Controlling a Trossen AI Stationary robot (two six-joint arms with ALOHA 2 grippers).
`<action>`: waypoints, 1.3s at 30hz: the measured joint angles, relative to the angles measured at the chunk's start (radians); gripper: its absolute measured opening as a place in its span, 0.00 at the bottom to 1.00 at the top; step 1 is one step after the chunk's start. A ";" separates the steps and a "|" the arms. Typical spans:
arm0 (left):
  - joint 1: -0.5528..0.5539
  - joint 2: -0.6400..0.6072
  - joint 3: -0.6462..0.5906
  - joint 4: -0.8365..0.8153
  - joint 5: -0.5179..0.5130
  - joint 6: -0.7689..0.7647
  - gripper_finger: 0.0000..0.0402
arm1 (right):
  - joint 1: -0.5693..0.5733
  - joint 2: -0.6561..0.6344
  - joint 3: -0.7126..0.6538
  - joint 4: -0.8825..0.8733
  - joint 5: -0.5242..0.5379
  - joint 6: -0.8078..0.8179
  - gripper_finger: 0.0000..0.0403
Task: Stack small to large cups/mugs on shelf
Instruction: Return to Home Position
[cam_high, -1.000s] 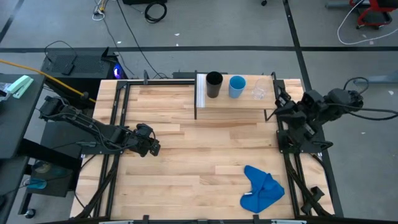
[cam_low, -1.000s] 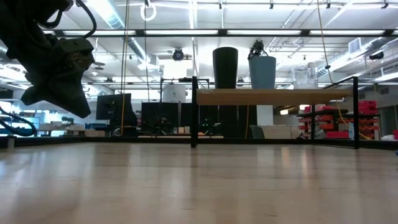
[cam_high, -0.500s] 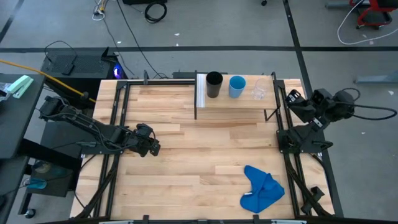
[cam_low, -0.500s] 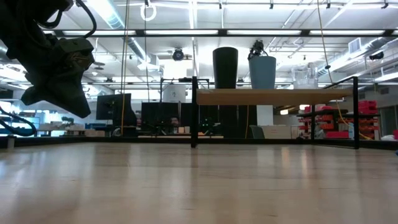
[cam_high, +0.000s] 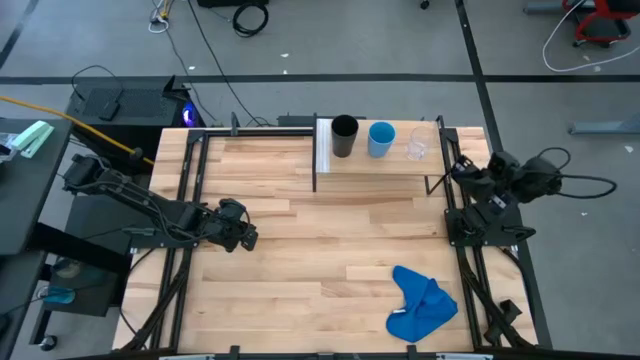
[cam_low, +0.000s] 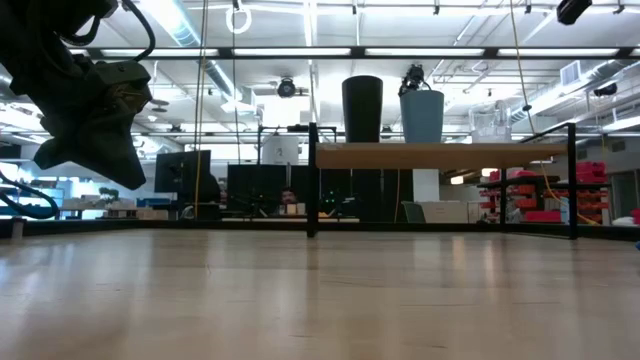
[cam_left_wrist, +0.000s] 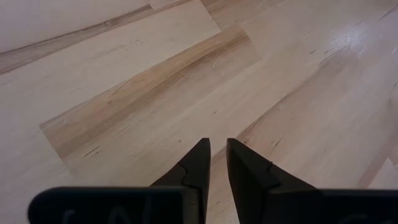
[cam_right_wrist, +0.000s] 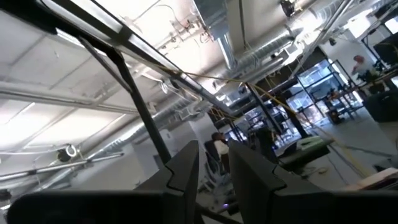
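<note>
light wood plank table (cam_high: 320, 240), black frame rails along left and right edges. shelf (cam_high: 375, 165) stands on its thin black legs at the table's far edge, right of centre, white end panel on its left end. crumpled blue cloth (cam_high: 420, 305) lies on the near right part of the table, well apart from the shelf. rest of the planks bare in high view. low view shows the table top (cam_low: 320, 300) running back to the shelf (cam_low: 440, 155).

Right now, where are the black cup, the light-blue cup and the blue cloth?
black cup (cam_high: 344, 136), high view, on its side wall.
light-blue cup (cam_high: 381, 138), high view, on its rim opening.
blue cloth (cam_high: 422, 305), high view, on its middle folds.
</note>
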 joint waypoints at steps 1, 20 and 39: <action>0.000 0.000 0.000 0.000 0.000 0.000 0.15 | 0.000 0.000 -0.013 0.013 -0.001 0.011 0.24; 0.000 0.000 0.000 0.004 0.000 0.000 0.15 | 0.000 0.000 -0.377 0.285 -0.042 0.065 0.24; -0.002 0.000 0.002 -0.003 0.199 0.058 0.15 | 0.000 0.000 -0.383 0.259 -0.034 -0.113 0.24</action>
